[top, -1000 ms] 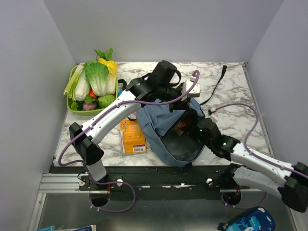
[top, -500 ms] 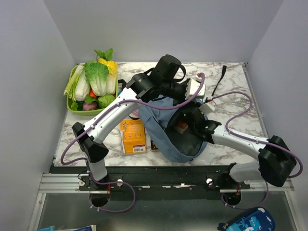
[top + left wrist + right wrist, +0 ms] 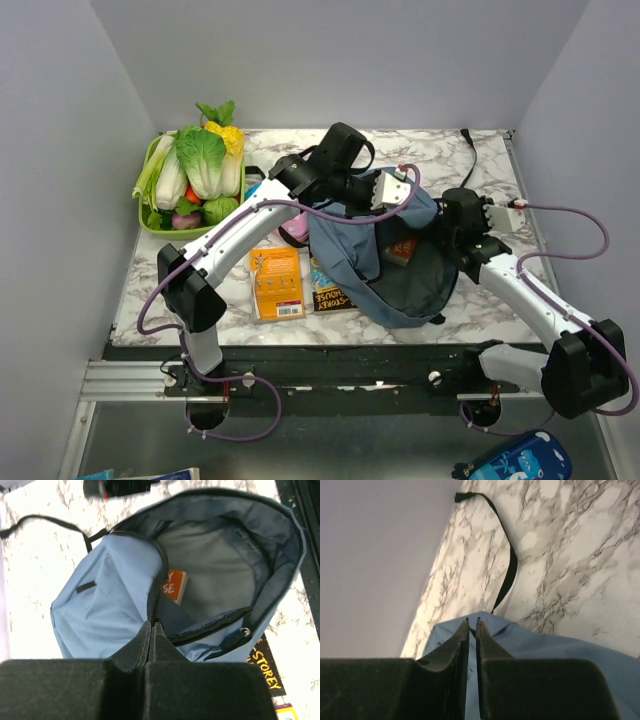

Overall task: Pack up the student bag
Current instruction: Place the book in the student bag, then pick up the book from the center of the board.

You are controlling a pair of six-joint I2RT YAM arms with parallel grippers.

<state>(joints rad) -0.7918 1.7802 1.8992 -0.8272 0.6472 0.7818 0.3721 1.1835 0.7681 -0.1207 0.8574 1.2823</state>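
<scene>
A: Left arm?
B: Stretching diagonally from the near-left corner toward mid-bench, wrist dipping. Left gripper [image 3: 152, 627] is pinching tight on the zip edge of the student bag [image 3: 345, 260].
A: Right arm?
B: Reaching up from the near-right corner, wrist turning left. Right gripper [image 3: 472, 622] is holding nothing, jaws a sliver apart.
A: The bag itself?
B: Lying mid-bench, right of centre, mouth gaping upward, long axis running roughly far edge to near edge. An orange book [image 3: 175, 586] is showing inside.
</scene>
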